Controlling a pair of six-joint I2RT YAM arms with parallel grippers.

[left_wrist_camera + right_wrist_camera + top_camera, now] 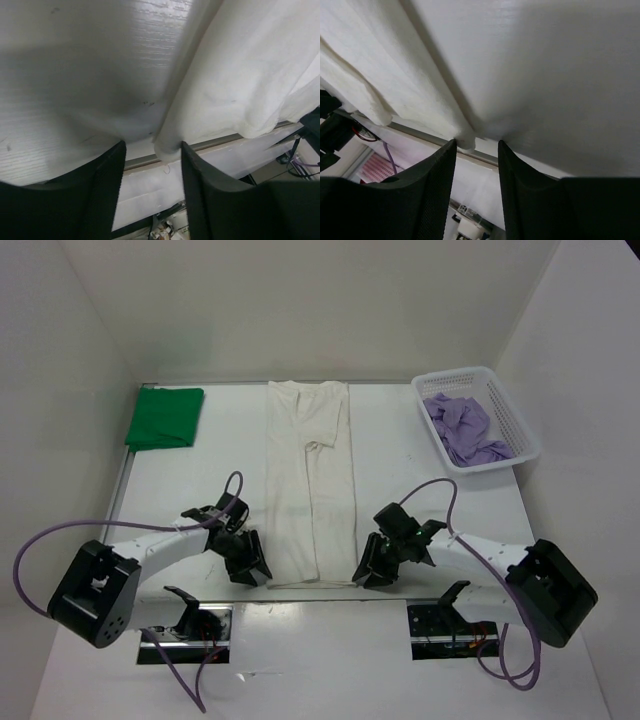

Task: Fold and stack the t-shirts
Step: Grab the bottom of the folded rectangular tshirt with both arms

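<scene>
The white t-shirt [308,480] lies folded lengthwise into a long strip down the middle of the table. The green t-shirt [165,417] lies folded at the far left. The lavender t-shirt [463,427] is crumpled in the basket. My left gripper [252,570] is open at the strip's near left corner; that corner of the white t-shirt [167,142] sits between the fingers in the left wrist view. My right gripper [372,572] is open at the near right corner; that corner of the white t-shirt [466,140] sits against one finger [435,185] in the right wrist view.
A white mesh basket [519,420] stands at the far right. The table's near edge with its metal strip [225,141] runs just under both grippers. White walls enclose the table on three sides.
</scene>
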